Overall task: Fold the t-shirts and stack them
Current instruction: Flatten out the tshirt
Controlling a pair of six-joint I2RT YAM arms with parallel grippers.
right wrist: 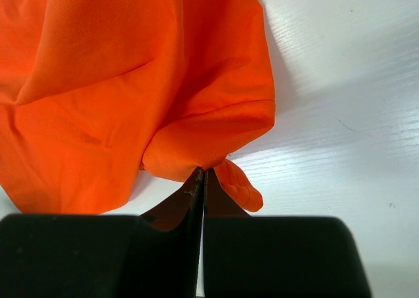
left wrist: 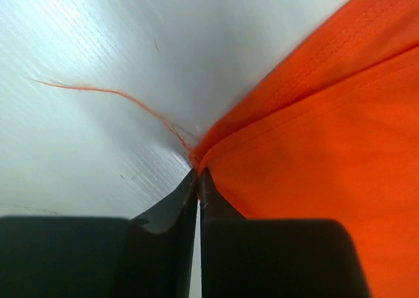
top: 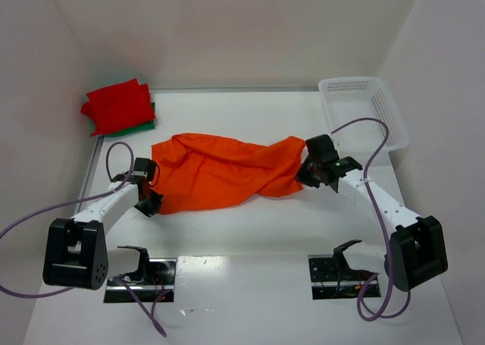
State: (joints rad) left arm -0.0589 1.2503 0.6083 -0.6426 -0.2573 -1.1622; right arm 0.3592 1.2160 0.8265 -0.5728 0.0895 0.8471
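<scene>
Mia: Where is the orange shirt (top: pixel 220 170)?

Ben: It lies on the table (top: pixel 250 231), just beside the white basket (top: pixel 360 102), a bit nearer to the arms than the basket is. It is all bunched up, not flat.

Mia: Who has hold of it?

Ben: Both arms do. The right pincer (top: pixel 307 172) is at the shirt end close to the basket. It is squeezed tight, with a bunched bit of the edge between its tips. The left pincer (top: pixel 149 201) is at the end far from the basket. It is squeezed tight too, on a corner of the hem. A thin loose thread (left wrist: pixel 111 95) trails from that corner.

Mia: Will the shirt be hard to move?

Ben: I think not. It looks light and very soft, so it will flop and wrinkle. It will only go flat if you pull it from two ends.

Mia: So where should you grab it?

Ben: At the corners and the sewn edge, I think. The cloth is thicker there and should slip less.

Mia: And the other shirts?

Ben: A folded red shirt (top: pixel 117 106) sits on a green shirt (top: pixel 148 123), well away from the basket, at the other back corner.
</scene>
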